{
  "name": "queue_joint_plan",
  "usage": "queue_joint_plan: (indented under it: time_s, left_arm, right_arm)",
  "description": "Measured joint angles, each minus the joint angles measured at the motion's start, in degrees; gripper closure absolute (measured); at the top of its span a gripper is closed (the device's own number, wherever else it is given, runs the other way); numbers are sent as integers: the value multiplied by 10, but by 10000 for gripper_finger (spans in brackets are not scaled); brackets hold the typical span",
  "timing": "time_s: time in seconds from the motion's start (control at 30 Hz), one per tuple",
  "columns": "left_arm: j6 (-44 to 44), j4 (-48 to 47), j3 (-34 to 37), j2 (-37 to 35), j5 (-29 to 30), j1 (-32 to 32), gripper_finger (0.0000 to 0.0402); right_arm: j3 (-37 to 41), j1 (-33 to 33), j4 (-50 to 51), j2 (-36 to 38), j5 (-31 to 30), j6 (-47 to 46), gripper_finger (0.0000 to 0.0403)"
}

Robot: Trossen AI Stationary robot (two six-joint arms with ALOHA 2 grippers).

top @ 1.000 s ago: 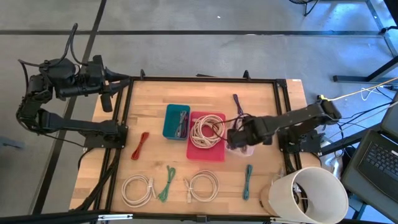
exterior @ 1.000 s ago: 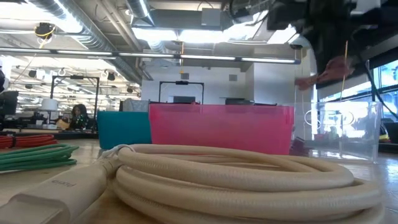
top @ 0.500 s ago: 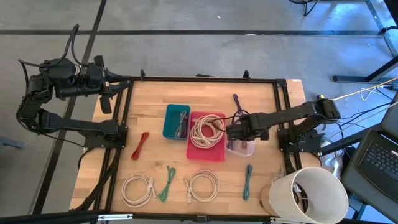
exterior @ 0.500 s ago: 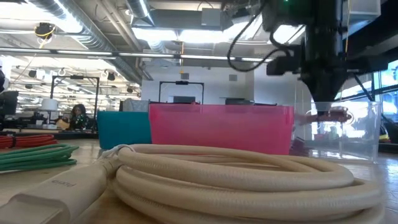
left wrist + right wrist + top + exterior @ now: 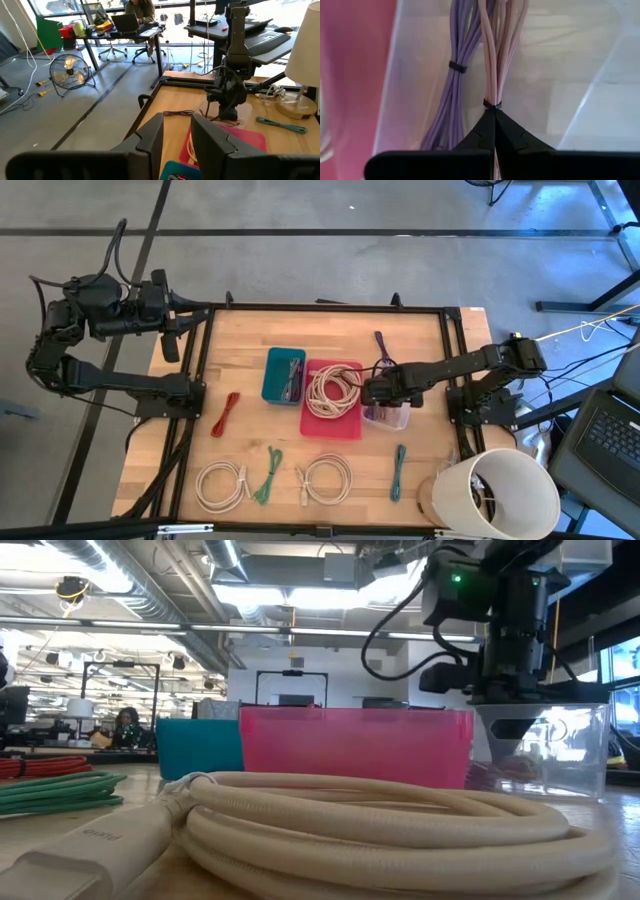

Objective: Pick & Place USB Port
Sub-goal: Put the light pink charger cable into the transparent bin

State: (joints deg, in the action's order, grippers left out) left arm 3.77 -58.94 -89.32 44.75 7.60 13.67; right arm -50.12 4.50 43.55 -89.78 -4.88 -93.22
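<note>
My right gripper [image 5: 373,392] points down into a clear plastic bin [image 5: 390,418] at the table's right middle, shut on a pink-red tied cable bundle [image 5: 500,45]. In the low view the gripper [image 5: 505,735] reaches down inside the bin's walls [image 5: 585,755]. A purple cable bundle [image 5: 457,75] lies on the bin's floor beside the pink-red one. My left gripper [image 5: 177,135] is raised beyond the table's far left corner, open, with nothing between its fingers. My right gripper pinches the pink-red bundle at its black tie [image 5: 492,104] between the two fingertips. The fingers come from above, pointing down. The bundle is down inside the clear bin and stretches away from the tips alongside the purple bundle; whether it rests on the floor I cannot tell.
A pink bin [image 5: 350,425] holding a coiled white cable and a teal bin [image 5: 270,376] stand left of the clear bin. Loose cables lie about: purple [image 5: 381,343], red [image 5: 226,414], green [image 5: 268,475], teal [image 5: 399,472], two white coils [image 5: 222,483]. A white shade [image 5: 495,495] is at the near right corner.
My right gripper has come down from above the clear bin into it, shifting slightly toward the pink bin, still shut. The pink-red bundle, which hung above the bin's rim, has gone down inside the bin with it.
</note>
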Motion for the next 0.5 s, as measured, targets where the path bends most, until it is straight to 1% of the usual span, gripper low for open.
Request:
queue_joint_plan:
  time_s: [0.27,0.5]
  left_arm:
    - [0,0,0,0,0,0,311]
    - [-2,0,0,0,0,0,311]
  right_arm:
    - [1,-18,0,0,0,37,403]
    - [1,-33,10,0,1,38,403]
